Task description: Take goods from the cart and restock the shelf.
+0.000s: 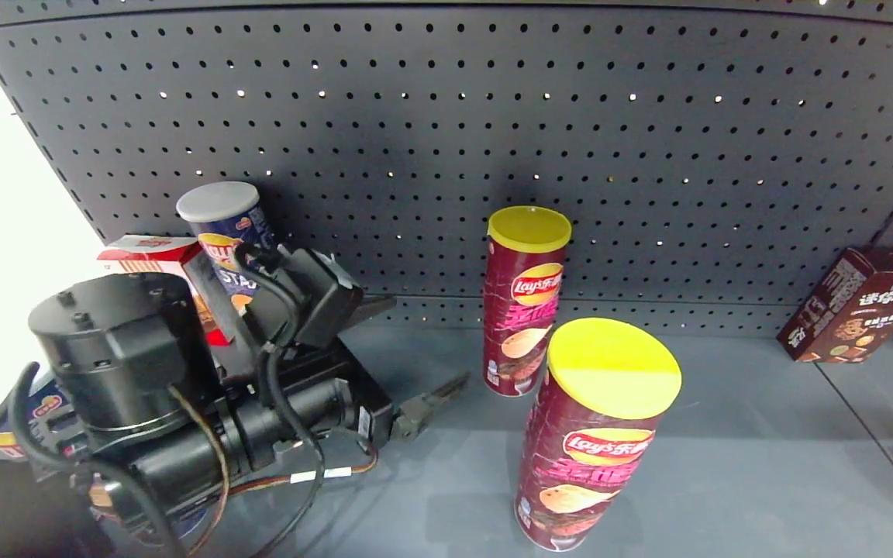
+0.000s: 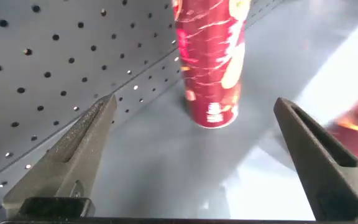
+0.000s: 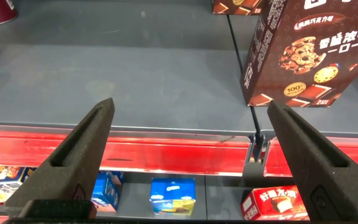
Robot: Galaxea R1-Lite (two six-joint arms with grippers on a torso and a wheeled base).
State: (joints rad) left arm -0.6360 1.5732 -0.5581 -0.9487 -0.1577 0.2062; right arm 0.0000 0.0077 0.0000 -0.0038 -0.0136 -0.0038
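**Shelf stock, current state**

1. Shelf board (image 1: pixel 764 449): grey, backed by a dark pegboard panel (image 1: pixel 493 116).
2. Rear maroon chip can (image 1: pixel 524 310): yellow lid, upright, standing close to the pegboard panel near the middle of the shelf board.
3. Front maroon chip can (image 1: pixel 594 449): yellow lid, upright, nearer the front edge, just beside item 2 and not touching it.
4. Blue chip can (image 1: pixel 225 225): grey lid, upright at the left end against the pegboard panel, partly hidden behind the left arm.
5. Red and white box (image 1: pixel 156 260): just beside the blue chip can, on its left, also partly hidden.
6. Brown cookie box (image 1: pixel 857 306): tilted in the head view, on the right section of the shelf, well apart from the cans. Further brown boxes sit at the right edge.
7. Left pincer (image 1: pixel 427 339): fingers spread wide, holding nothing. It hangs low over the shelf board, pointed toward the rear maroon chip can, near it but apart. In the left wrist view that can stands beyond the gap between the 2 fingers.
8. Right pincer (image 3: pixel 190 104): fingers spread wide, empty, in front of the shelf's red edge strip (image 3: pixel 166 152), with the brown cookie box standing off to 1 side of it.
9. Lower shelf: a small blue box (image 3: pixel 173 196) and a red box (image 3: pixel 272 205) lie below the red edge strip.
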